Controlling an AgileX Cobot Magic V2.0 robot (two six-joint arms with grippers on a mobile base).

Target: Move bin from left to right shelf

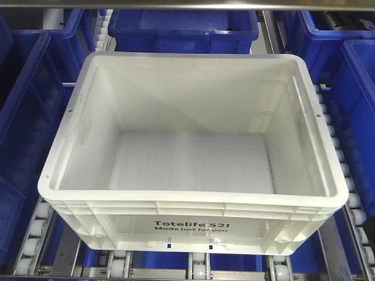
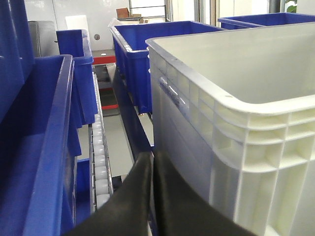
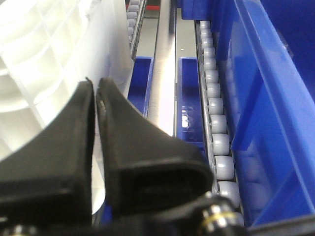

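Observation:
The bin point(image 1: 187, 225) is a large white crate, empty, resting on roller tracks at the centre of the front view, with "Totelife 521" printed on its near wall. The front view shows neither gripper. In the left wrist view my left gripper point(image 2: 151, 155) is low beside the bin's point(image 2: 236, 147) left wall, its black fingers pressed together and holding nothing. In the right wrist view my right gripper point(image 3: 94, 84) is beside the bin's point(image 3: 44, 54) ribbed right wall, fingers likewise shut and empty.
Blue bins surround the white one: one behind point(image 1: 181, 29), one to the left point(image 1: 23, 117), one to the right point(image 1: 357, 105). A roller track point(image 2: 98, 157) runs between the left blue bin point(image 2: 44, 147) and the white one. Another roller track point(image 3: 216, 123) borders the right blue bin point(image 3: 275, 98).

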